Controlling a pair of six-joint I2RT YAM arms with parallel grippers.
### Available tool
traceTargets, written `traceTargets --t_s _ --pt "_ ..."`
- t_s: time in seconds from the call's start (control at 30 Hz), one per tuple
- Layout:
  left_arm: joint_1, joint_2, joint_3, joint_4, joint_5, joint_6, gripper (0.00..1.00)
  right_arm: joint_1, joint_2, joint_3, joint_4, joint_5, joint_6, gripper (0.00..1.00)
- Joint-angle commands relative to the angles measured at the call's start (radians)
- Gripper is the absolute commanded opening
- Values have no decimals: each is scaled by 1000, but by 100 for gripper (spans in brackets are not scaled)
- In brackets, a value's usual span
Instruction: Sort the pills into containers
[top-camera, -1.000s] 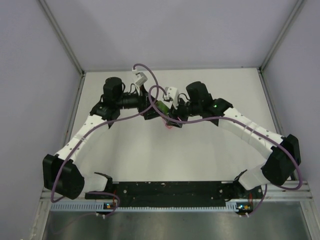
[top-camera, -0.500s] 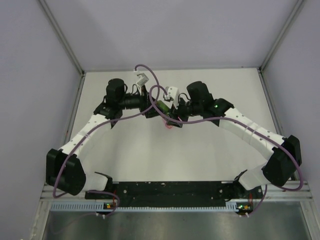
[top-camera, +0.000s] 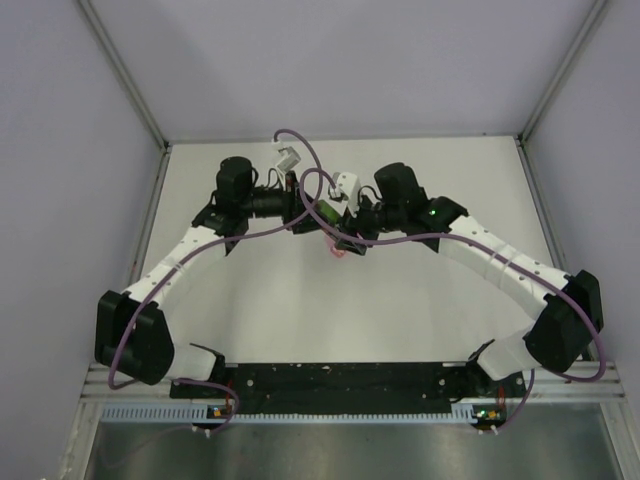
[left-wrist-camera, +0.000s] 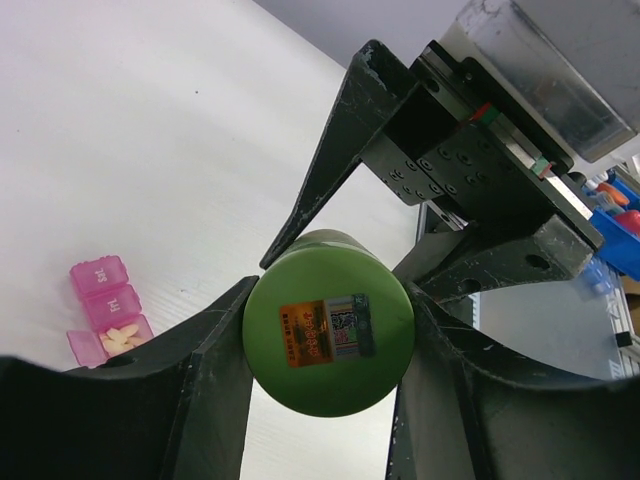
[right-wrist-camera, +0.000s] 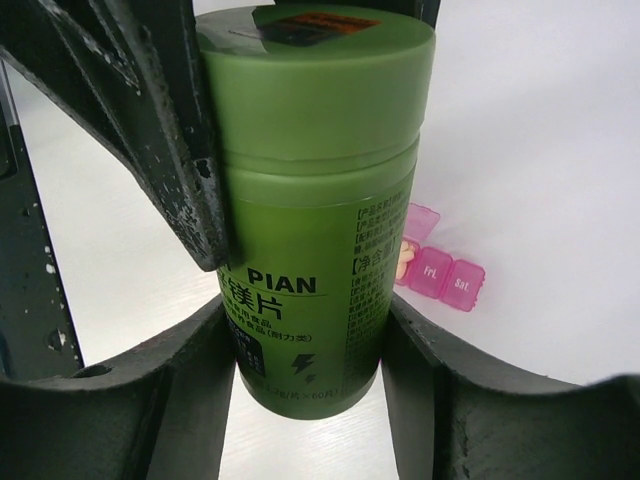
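Left wrist view: my left hand presses both sides of the cap on the green bottle, whose body my right hand clamps above the middle of the bench. The pink pill box lies below with pills in one open compartment. With the cap on, I judge most sorting remains.

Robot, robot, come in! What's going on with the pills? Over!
Right gripper shut on bottle. Left gripper clamped on cap. Pill box below, one compartment open, pills inside. Nothing blocking.

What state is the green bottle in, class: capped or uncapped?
Capped: the green bottle shows its lid seated, with the left gripper around it.
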Motion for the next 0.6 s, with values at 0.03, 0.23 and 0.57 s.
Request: traceTargets --t_s 0.03,0.23,0.57 --pt "9 -6 -2 27 13 -6 0 2 -37 -8 84 12 1 71" --pt "90 -19 29 -20 -31 5 0 -15 -65 -38 104 47 12 87" --pt "151 13 163 -411 -461 367 0 -72 -108 -112 164 93 24 89"
